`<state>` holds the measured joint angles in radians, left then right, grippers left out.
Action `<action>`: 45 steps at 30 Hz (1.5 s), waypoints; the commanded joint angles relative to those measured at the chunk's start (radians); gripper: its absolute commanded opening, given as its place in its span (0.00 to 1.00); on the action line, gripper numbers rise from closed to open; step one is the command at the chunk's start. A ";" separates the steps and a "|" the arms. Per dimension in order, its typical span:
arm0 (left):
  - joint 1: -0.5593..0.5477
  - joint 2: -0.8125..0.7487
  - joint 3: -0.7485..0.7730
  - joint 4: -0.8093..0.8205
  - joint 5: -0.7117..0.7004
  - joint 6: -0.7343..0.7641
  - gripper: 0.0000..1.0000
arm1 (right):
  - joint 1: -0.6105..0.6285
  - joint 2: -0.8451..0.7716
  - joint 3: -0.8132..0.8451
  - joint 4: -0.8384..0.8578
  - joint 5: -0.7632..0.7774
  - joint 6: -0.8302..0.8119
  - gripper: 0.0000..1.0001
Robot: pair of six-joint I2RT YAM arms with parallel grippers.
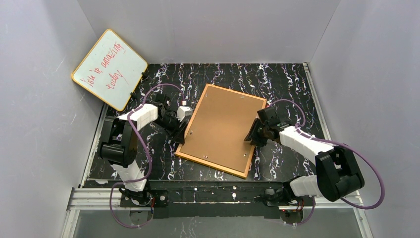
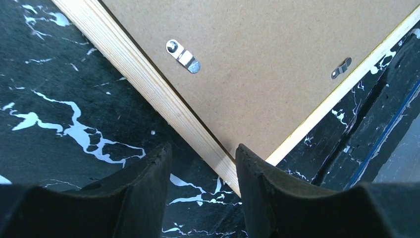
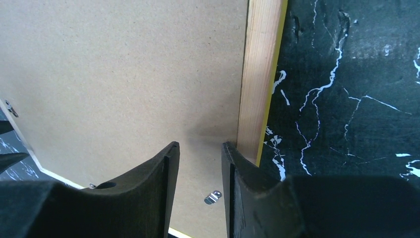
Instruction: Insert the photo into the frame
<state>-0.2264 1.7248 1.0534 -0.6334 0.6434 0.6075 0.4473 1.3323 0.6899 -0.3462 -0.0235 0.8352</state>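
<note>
The frame (image 1: 210,165) lies face down in the middle of the table, its wooden rim up and a thin yellow edge showing. The plain brown backing board (image 1: 223,124) fills it, its small metal clips (image 2: 183,56) turned aside. The photo is hidden. My left gripper (image 1: 184,130) is open and empty at the frame's left edge; in the left wrist view it (image 2: 203,158) straddles the rim (image 2: 148,79) near a corner. My right gripper (image 1: 250,138) is open and empty at the right edge; in the right wrist view it (image 3: 199,148) hangs over the board (image 3: 124,74) beside the rim (image 3: 257,74).
A yellow-rimmed whiteboard (image 1: 110,68) with red handwriting leans against the far left wall. The black marbled tabletop (image 1: 287,84) is bounded by grey walls on three sides. A clip (image 3: 213,197) sits on the board just below my right fingers.
</note>
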 commanded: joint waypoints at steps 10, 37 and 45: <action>0.002 0.001 -0.027 -0.025 0.041 0.027 0.44 | 0.008 0.002 0.067 -0.027 0.057 -0.040 0.45; 0.002 0.002 -0.005 -0.031 0.041 0.015 0.44 | 0.510 0.073 0.120 -0.027 0.063 0.170 0.35; 0.003 -0.002 0.009 -0.049 0.038 0.018 0.44 | 0.515 0.068 0.032 -0.036 0.117 0.176 0.32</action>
<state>-0.2264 1.7287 1.0405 -0.6380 0.6655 0.6174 0.9607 1.4109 0.7670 -0.3714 0.0360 0.9874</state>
